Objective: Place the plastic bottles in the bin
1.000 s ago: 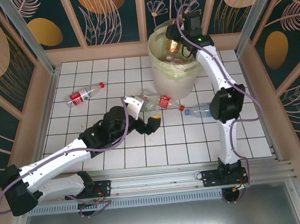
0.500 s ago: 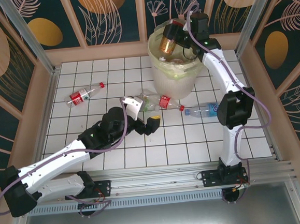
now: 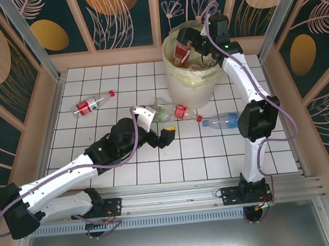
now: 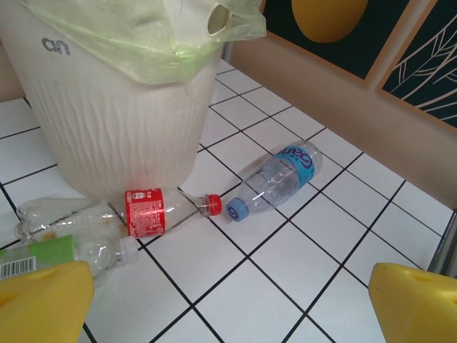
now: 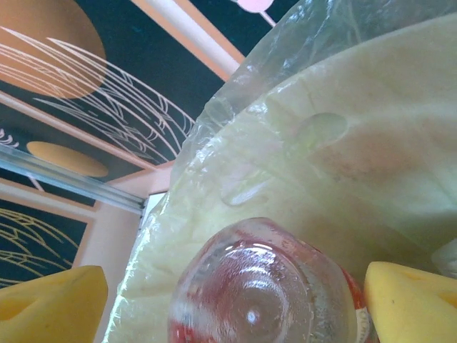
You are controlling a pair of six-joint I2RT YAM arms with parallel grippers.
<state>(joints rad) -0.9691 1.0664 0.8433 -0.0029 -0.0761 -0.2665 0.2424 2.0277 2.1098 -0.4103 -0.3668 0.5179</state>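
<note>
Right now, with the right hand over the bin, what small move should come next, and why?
Probably draw the right hand up and away from the bin. Its fingers stand wider than the red-labelled bottle, which sits base-up within the rim, so it looks released; a blue-labelled bottle lies on the tiles nearby.

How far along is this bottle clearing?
Done: unclear, contents of the bag-lined round white bin are hard to see. In hand: a red-labelled clear plastic bottle loose between the fingers of the open right gripper, over it. Remaining: three bottles at its foot, a lone bottle far left.
</note>
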